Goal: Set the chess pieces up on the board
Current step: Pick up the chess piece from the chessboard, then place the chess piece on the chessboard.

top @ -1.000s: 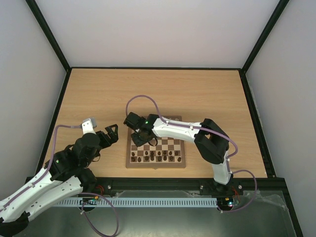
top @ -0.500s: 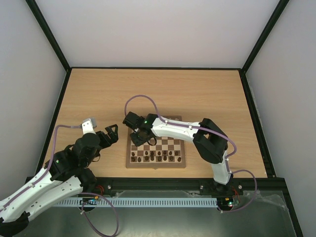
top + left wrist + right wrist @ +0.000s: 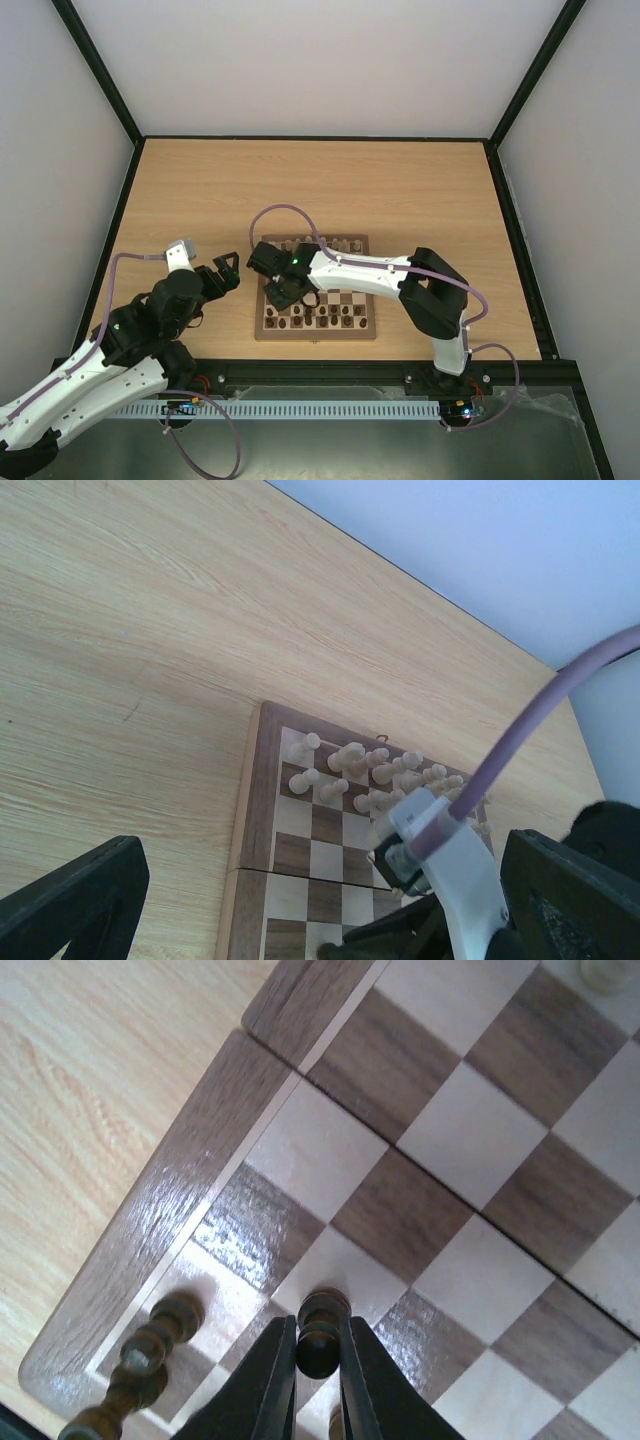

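The board point(image 3: 262, 326) lies mid-table, pale chess pieces point(image 3: 322, 243) along its far rows and dark ones point(image 3: 322, 316) along its near rows. My right gripper point(image 3: 284, 292) hangs over the board's left side. In the right wrist view it point(image 3: 316, 1326) is shut on the head of a dark pawn point(image 3: 324, 1306), whose base rests on a light square near the board's left border point(image 3: 150, 1250). My left gripper point(image 3: 226, 270) is open and holds nothing, left of the board. Its fingers point(image 3: 75, 900) stand wide apart and frame the board point(image 3: 255, 800) and the pale pieces point(image 3: 350, 760).
A taller dark piece point(image 3: 150, 1355) stands in the corner square just left of the held pawn. The right arm's purple cable point(image 3: 270, 215) loops over the table beyond the board. Bare wood point(image 3: 200, 190) surrounds the board, bounded by a black frame point(image 3: 130, 180).
My right gripper has moved from the far rows toward the board's near left, uncovering the pale pieces, and has closed on the dark pawn. The left arm has barely moved.
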Controlling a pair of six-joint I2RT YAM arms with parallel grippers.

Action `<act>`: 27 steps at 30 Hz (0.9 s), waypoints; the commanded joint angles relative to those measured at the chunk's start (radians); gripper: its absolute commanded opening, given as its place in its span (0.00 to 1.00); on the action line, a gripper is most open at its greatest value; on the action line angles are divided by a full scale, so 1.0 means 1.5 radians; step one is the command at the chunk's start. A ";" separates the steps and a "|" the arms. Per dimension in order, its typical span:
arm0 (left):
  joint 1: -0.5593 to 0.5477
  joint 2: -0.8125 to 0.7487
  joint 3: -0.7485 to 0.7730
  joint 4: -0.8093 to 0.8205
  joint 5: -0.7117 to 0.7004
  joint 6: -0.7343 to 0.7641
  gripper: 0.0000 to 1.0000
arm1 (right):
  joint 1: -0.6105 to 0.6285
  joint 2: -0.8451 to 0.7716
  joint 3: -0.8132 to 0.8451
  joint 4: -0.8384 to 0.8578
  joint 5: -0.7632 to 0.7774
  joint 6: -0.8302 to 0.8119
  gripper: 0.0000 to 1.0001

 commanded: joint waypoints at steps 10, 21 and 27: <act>0.003 0.001 -0.008 -0.004 -0.009 0.000 0.99 | 0.040 -0.046 -0.037 -0.048 0.009 0.035 0.13; 0.002 -0.003 -0.008 -0.003 -0.007 -0.002 0.99 | 0.045 -0.043 -0.047 -0.042 0.004 0.040 0.13; 0.002 -0.003 -0.008 -0.004 -0.008 -0.002 1.00 | 0.045 -0.042 -0.050 -0.038 0.002 0.040 0.14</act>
